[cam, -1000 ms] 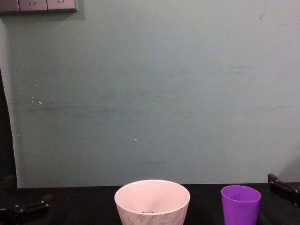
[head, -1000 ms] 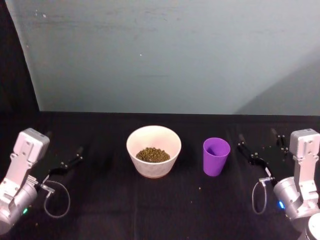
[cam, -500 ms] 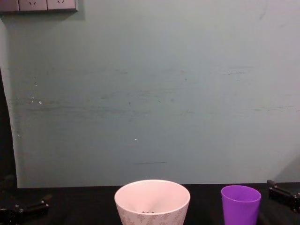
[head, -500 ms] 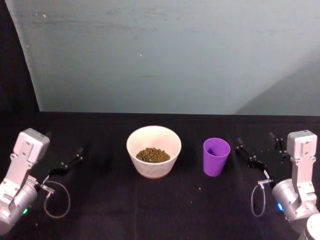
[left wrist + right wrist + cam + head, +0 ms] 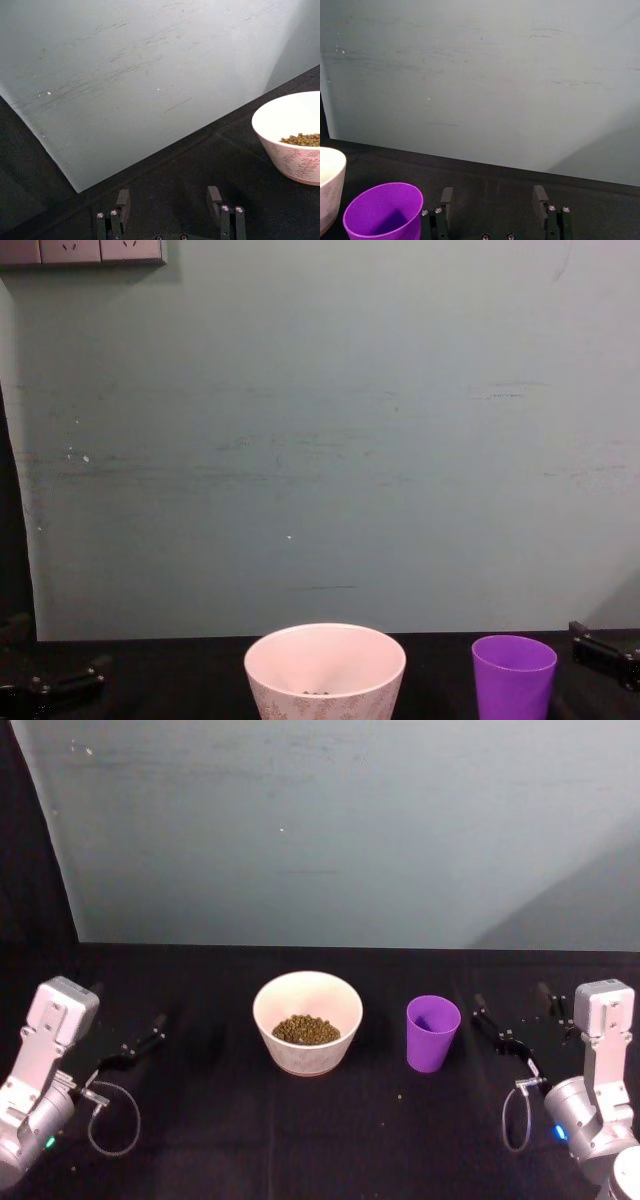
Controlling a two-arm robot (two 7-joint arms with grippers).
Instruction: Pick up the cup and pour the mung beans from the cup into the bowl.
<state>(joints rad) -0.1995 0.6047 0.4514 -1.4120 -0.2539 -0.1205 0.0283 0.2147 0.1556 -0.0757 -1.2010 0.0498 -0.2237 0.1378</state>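
Cup (image 5: 433,1032): it stands upright on the black table (image 5: 330,1140), near the middle and toward the right edge, just beside the bowl (image 5: 307,1021) but apart from it; its inside looks bare.
Beans (image 5: 306,1029): they lie in a heap in the bowl, so I judge the pour done.
My right gripper (image 5: 510,1011): its jaws are spread and hold nothing, to the right of the cup and clear of it, low over the table.
My left gripper (image 5: 128,1038): parked by the left edge, fingers apart, holding nothing.
Step in hand: holding my right arm still.
Doing it well: I keep the arm where it is, jaws wide, so no finger clips the light cup and knocks it into the bowl.
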